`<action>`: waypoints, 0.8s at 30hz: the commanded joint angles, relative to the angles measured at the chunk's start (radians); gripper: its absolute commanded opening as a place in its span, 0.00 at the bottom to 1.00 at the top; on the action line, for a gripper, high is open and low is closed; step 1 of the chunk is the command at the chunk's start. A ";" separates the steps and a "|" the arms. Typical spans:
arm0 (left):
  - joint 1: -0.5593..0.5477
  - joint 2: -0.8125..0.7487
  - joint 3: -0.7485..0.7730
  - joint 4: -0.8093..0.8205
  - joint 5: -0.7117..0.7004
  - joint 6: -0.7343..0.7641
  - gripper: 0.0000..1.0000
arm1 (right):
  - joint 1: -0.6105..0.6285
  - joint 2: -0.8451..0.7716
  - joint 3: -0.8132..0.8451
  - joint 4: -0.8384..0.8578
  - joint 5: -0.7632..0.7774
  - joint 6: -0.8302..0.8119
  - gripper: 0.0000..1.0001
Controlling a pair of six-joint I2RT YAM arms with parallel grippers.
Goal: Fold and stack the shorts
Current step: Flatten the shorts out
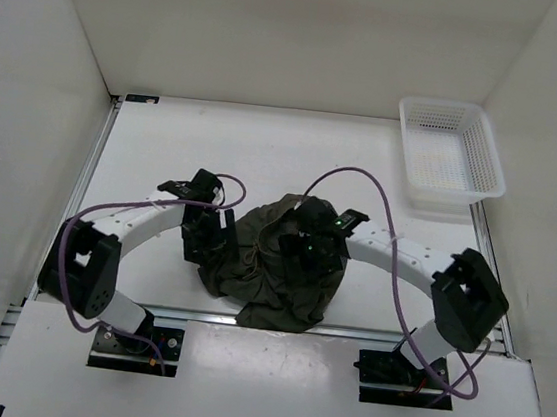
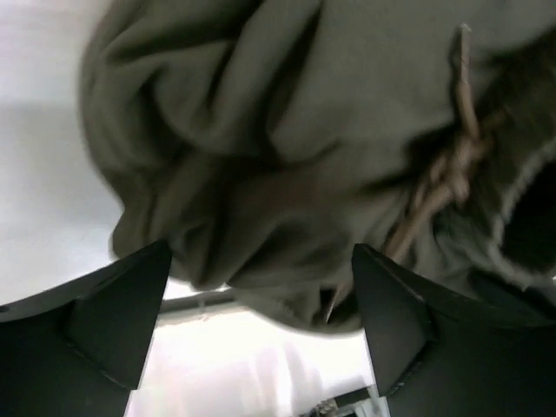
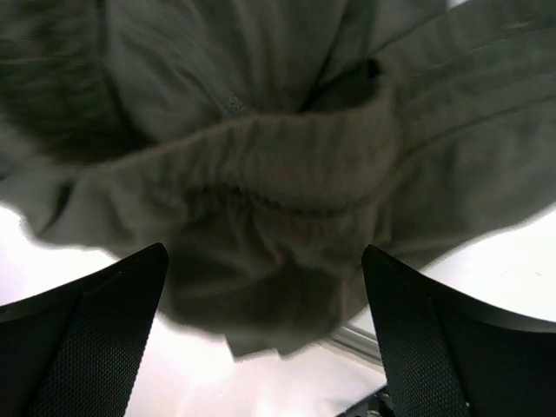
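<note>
- The pair of dark olive-green soft fabric shorts (image 1: 270, 266) lies as a crumpled heap on the white table (image 1: 215, 151), close to its near edge and between the two arms. It is not folded.
- The left gripper (image 1: 205, 232) is at the left side of the heap. From the top view I cannot tell if it touches the fabric or is only just beside it.
- In the left wrist view, the two black fingers (image 2: 113, 313) of the left gripper (image 2: 261, 261) are spread wide and pinch nothing. The bunched fabric fills the view beyond them, and a thin tan drawstring (image 2: 452, 165) lies twisted at the right.
- The right gripper (image 1: 309, 252) is over the upper right part of the heap.
- In the right wrist view, the right gripper (image 3: 265, 261) is also spread wide, with no fabric pinched. The gathered waistband (image 3: 261, 174) of the shorts runs across the view just beyond the fingertips.
- A white plastic mesh basket (image 1: 449, 109) stands at the far right corner of the table, well apart from the shorts.
</note>
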 commanded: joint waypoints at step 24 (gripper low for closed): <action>0.258 -0.091 0.912 -0.351 -0.155 0.180 0.10 | -0.138 -0.323 0.592 -0.156 0.227 -0.199 0.00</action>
